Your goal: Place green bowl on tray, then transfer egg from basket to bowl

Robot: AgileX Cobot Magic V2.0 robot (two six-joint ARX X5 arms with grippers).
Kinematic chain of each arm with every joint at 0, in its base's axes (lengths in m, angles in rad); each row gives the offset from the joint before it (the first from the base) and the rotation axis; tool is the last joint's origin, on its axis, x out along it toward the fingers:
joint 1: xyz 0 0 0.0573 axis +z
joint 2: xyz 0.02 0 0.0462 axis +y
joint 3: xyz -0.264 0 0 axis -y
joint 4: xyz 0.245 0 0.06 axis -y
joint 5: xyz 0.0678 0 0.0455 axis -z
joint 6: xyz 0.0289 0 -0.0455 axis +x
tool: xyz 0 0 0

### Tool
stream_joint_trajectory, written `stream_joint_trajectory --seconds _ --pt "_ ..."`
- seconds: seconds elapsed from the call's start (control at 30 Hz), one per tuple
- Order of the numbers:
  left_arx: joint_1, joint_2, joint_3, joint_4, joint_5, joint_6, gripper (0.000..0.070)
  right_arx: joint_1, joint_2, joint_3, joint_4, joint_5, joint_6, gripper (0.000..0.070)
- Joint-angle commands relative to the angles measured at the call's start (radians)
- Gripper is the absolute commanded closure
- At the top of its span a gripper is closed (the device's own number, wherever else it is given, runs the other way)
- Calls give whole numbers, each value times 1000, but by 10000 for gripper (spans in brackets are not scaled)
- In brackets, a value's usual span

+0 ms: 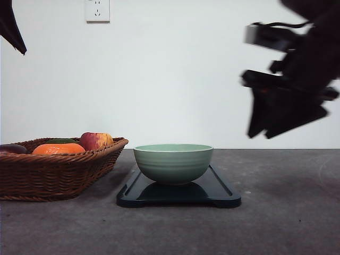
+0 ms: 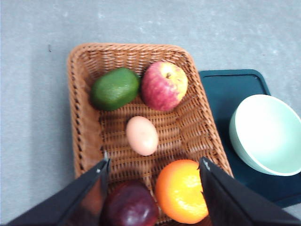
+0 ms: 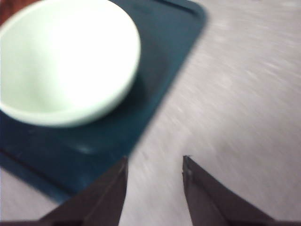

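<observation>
The green bowl point(image 1: 173, 163) stands upright and empty on the dark tray point(image 1: 223, 192) at the table's middle. Left of it, the wicker basket point(image 1: 58, 172) holds fruit. In the left wrist view the egg point(image 2: 142, 135) lies in the middle of the basket point(image 2: 82, 117). My left gripper point(image 2: 154, 162) hovers open above the basket, with the egg a little beyond its fingertips. My right gripper point(image 1: 263, 133) hangs high to the right of the tray. It is open and empty, and in its own view the right gripper point(image 3: 155, 159) is over bare table beside the tray point(image 3: 155, 70) and bowl point(image 3: 66, 61).
Around the egg in the basket lie a red-yellow apple point(image 2: 164, 85), a green fruit point(image 2: 115, 88), an orange point(image 2: 181, 190) and a dark purple fruit point(image 2: 131, 205). Grey table spreads right of the tray. A white wall with a socket point(image 1: 97, 9) stands behind.
</observation>
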Motion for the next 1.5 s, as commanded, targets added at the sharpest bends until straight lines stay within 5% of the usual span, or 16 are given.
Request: stream_joint_trajectory --seconds 0.0,0.43,0.77,1.03,1.47 --pt "-6 8 23 7 4 -7 314 7 -49 -49 23 22 -9 473" --pt "-134 89 23 97 0 -58 308 -26 -260 -183 -3 57 -30 474" --pt "-243 349 79 99 -183 -110 302 -27 -260 -183 0 61 -30 474" --pt "-253 557 199 51 -323 -150 298 -27 -260 -183 0 60 -30 474" --pt "-243 698 225 92 -332 -181 297 -27 -260 -183 6 60 -30 474"
